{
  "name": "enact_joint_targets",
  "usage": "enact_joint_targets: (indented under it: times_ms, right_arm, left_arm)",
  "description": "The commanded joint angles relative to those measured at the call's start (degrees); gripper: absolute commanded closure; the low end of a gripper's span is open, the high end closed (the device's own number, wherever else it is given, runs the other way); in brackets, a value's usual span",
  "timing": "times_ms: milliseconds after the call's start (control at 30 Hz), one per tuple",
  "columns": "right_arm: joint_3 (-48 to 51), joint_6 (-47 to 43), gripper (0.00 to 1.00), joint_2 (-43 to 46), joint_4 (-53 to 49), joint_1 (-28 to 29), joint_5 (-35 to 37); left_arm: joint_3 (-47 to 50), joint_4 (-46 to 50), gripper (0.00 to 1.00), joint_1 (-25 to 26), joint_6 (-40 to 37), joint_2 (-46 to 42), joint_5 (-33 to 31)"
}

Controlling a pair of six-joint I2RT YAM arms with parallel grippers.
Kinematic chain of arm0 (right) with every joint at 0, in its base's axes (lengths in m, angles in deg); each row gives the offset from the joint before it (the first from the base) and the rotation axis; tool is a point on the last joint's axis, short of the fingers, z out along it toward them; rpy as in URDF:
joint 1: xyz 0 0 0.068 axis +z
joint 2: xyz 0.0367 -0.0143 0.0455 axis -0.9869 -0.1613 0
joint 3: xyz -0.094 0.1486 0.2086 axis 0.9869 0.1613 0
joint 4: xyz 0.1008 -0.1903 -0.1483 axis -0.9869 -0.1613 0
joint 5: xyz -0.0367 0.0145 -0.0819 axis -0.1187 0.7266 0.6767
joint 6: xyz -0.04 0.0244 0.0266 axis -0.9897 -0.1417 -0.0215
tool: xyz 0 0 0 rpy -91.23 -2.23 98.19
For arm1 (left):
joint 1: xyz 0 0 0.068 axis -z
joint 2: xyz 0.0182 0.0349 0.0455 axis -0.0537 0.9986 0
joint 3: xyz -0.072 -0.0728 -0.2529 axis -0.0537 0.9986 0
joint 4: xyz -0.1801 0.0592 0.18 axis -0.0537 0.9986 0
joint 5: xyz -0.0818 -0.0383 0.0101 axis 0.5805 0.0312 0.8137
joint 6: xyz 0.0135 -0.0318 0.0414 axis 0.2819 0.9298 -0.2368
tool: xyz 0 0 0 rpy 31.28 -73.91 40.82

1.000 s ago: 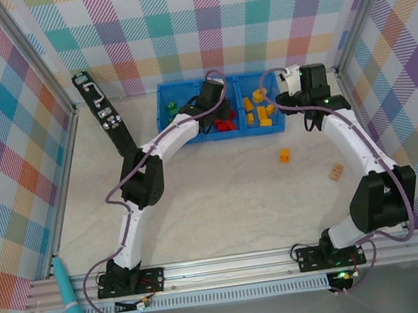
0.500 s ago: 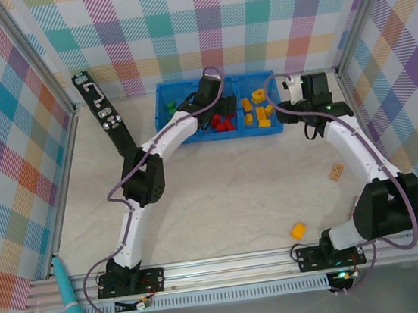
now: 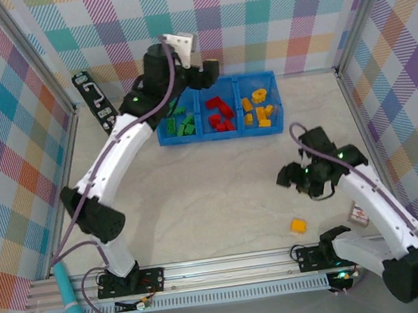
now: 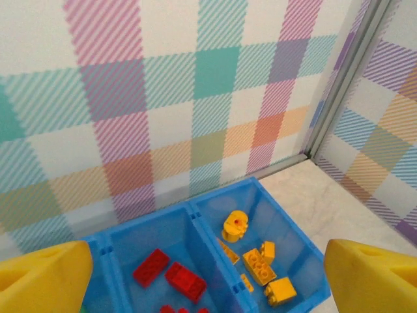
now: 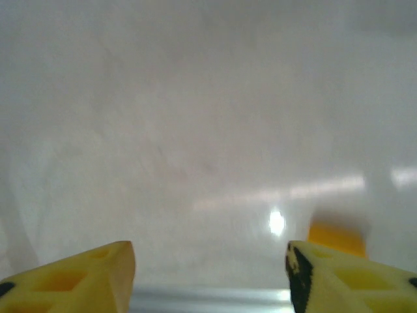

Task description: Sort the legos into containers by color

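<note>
The blue tray (image 3: 221,130) stands at the back with three compartments: green bricks (image 3: 183,124) on the left, red bricks (image 3: 219,113) in the middle, yellow bricks (image 3: 257,108) on the right. One yellow brick (image 3: 298,226) lies loose on the table near the front rail. My left gripper (image 3: 203,73) hangs open above the tray's back edge; the left wrist view looks down on red bricks (image 4: 172,274) and yellow bricks (image 4: 260,254) in the tray (image 4: 195,218). My right gripper (image 3: 301,183) is open and empty over the table, up-left of the loose brick (image 5: 335,236), which is blurred.
A pale piece (image 3: 359,214) lies right of the loose brick, beside the right arm. A black bar (image 3: 104,112) leans at the left wall. A teal tool (image 3: 67,296) rests on the front rail (image 3: 230,264). Plaid walls close in three sides.
The left gripper rose from the middle compartment and swung back-left. The right arm swept from the tray's right end to the front. The loose yellow brick moved toward the front.
</note>
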Motion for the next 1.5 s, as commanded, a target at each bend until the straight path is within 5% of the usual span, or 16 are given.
enact_joint_targets:
  times_ms: [0, 133, 300, 633, 867, 1133, 1300, 1467]
  right_arm:
    - [4.1, 19.1, 0.32, 4.5, -11.1, 5.7, 3.2]
    - [5.5, 28.9, 0.26, 6.4, -15.6, 13.5, 10.6]
    - [7.8, 30.3, 0.25, 1.4, -11.5, 17.5, 14.8]
    - [19.3, 29.2, 0.26, 1.6, 7.0, 18.4, 16.0]
    - [22.2, 25.9, 0.26, -0.9, 10.7, 18.5, 15.6]
    - [17.8, 23.8, 0.35, -10.4, 8.3, 19.2, 15.3]
    - [16.9, 23.3, 0.58, -12.5, 7.6, 19.4, 15.6]
    - [16.6, 23.4, 0.69, -10.7, 10.7, 19.4, 14.6]
  left_arm:
    - [6.8, 7.3, 0.07, -1.8, -2.4, -3.8, -2.1]
    - [11.6, 11.1, 0.06, -4.1, -2.6, -9.6, -2.5]
    - [19.1, 11.7, 0.04, -7.9, -2.5, -16.9, -1.8]
    - [27.6, 9.8, 0.00, -11.9, -4.2, -25.7, -1.9]
    - [27.3, 9.6, 0.00, -12.0, -4.2, -25.1, -1.6]
    - [25.3, 10.5, 0.00, -12.0, -3.6, -24.0, -1.4]
    - [25.0, 11.7, 0.00, -12.1, -4.2, -24.2, -2.6]
    - [25.8, 13.3, 0.00, -12.4, -4.5, -24.6, -3.2]
